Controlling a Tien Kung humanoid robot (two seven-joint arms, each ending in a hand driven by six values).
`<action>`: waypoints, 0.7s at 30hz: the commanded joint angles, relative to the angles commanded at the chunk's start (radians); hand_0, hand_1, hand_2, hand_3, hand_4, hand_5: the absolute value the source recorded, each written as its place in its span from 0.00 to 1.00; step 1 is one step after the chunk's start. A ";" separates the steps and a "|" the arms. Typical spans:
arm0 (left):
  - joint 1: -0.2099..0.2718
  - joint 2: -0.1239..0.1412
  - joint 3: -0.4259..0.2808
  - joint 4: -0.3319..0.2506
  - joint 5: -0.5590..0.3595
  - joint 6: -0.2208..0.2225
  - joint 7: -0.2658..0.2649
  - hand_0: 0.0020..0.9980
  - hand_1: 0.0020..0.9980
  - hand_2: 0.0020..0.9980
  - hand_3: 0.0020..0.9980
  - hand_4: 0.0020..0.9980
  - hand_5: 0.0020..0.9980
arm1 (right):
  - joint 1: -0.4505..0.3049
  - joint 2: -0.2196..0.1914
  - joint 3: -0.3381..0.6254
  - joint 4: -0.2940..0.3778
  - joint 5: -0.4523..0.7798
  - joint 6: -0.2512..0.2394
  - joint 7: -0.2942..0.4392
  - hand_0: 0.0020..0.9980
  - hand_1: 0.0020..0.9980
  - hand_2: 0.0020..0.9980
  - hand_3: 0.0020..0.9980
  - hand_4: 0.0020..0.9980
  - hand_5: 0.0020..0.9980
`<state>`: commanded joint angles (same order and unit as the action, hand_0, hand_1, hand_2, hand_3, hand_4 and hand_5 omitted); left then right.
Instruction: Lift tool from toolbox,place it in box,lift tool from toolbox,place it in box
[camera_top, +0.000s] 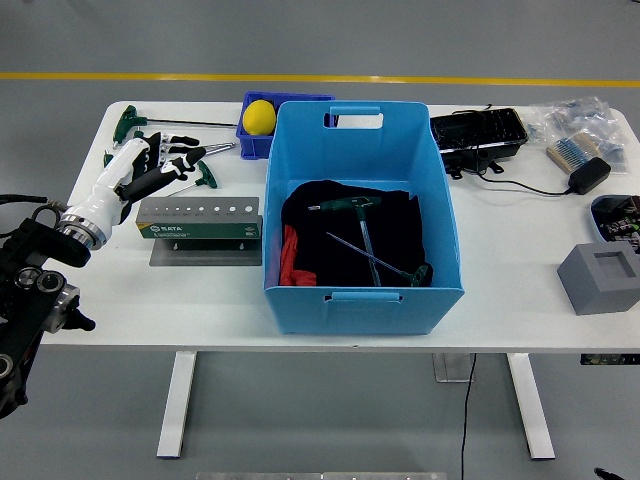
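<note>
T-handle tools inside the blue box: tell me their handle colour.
Dark green handles on the T-handle tools in the blue box, head view.
</note>
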<state>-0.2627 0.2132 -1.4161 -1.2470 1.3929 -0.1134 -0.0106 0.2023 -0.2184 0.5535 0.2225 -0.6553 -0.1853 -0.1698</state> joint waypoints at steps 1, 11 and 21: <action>0.032 -0.007 -0.031 -0.002 -0.019 -0.016 -0.001 0.54 0.61 0.70 0.66 0.96 0.76 | -0.002 0.001 0.004 0.000 -0.003 0.000 -0.001 0.62 0.60 0.67 0.54 0.78 0.65; 0.207 -0.152 -0.239 -0.011 0.030 -0.044 -0.021 0.55 0.61 0.70 0.67 0.95 0.77 | -0.023 0.016 0.031 -0.005 -0.030 -0.001 -0.008 0.62 0.60 0.67 0.54 0.78 0.65; 0.181 -0.140 -0.199 -0.014 -0.035 -0.029 -0.084 0.55 0.61 0.69 0.67 0.95 0.76 | -0.022 0.020 0.030 -0.005 -0.039 0.003 -0.010 0.62 0.60 0.67 0.54 0.77 0.66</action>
<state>-0.0814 0.0733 -1.6148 -1.2612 1.3576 -0.1421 -0.0945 0.1803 -0.1980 0.5832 0.2178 -0.6948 -0.1827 -0.1794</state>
